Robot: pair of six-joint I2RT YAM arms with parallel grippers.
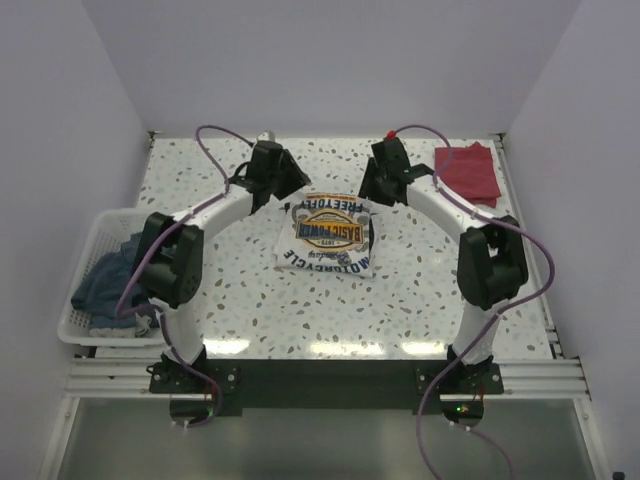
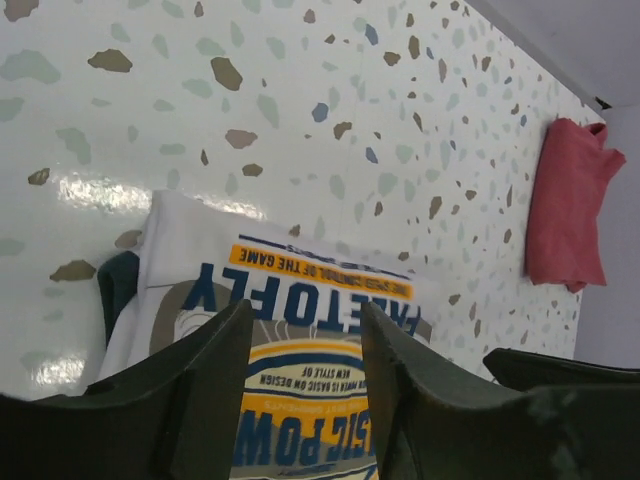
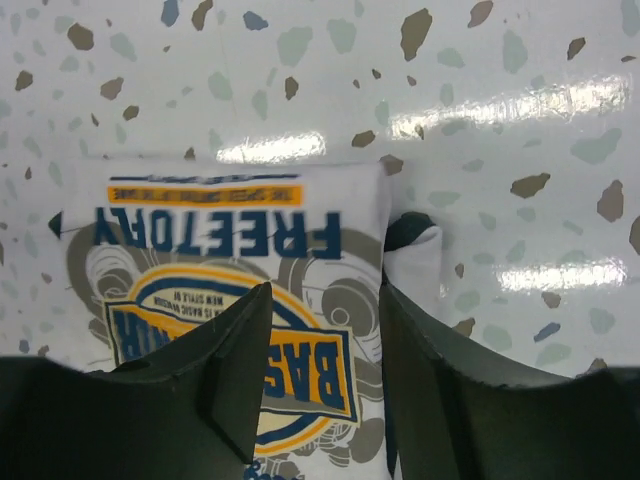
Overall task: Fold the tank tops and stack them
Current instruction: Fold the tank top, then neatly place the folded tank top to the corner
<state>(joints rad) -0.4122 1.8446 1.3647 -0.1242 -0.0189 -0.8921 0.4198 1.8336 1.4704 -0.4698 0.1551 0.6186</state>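
Observation:
The white tank top with a blue-yellow print lies folded in the middle of the table, print up. It also shows in the left wrist view and in the right wrist view. The dark red tank top lies folded at the far right; the left wrist view shows it too. My left gripper hovers open and empty over the white top's far left edge. My right gripper hovers open and empty over its far right edge.
A white basket with blue and grey cloth in it stands at the table's left edge. Walls close the far side and both sides.

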